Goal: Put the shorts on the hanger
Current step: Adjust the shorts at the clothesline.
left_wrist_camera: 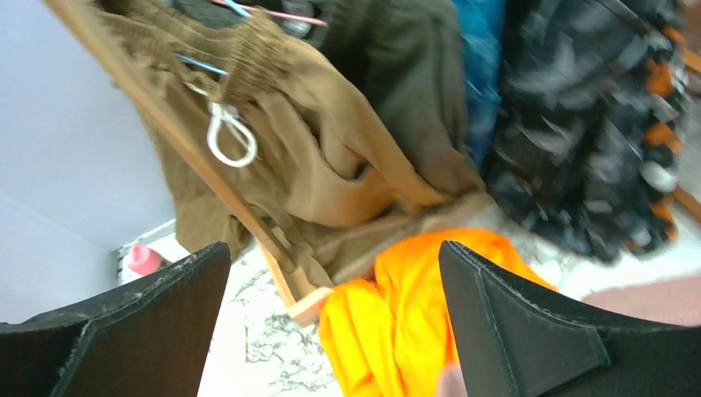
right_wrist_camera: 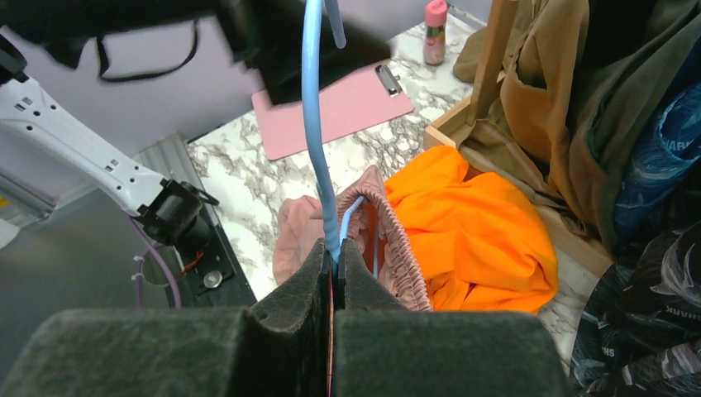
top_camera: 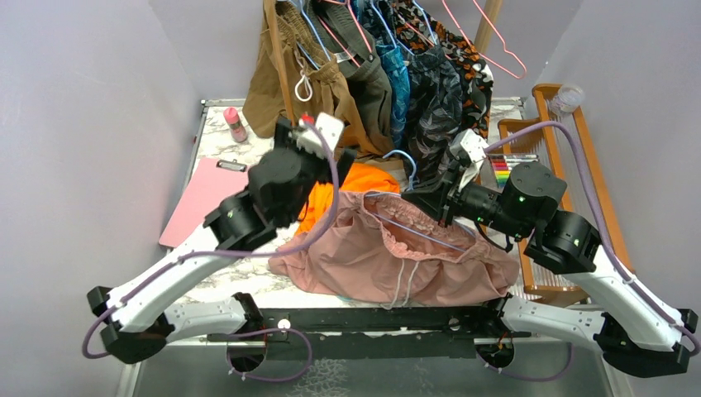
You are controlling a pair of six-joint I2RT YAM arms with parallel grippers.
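Pinched shut on the hanger (right_wrist_camera: 316, 124) with the right gripper (right_wrist_camera: 333, 256), wire tucked inside the shorts (top_camera: 388, 256) at the table's (top_camera: 216, 136) near edge. Spread wide and empty at the left gripper (left_wrist_camera: 332, 256). Could slip off the wire if lifted with the waistband unsupported

Wide-apart left jaws frame orange shorts (left_wrist_camera: 413, 318), brown shorts (left_wrist_camera: 331, 165) hanging behind, and possibly a pink bottle (left_wrist_camera: 142, 259).
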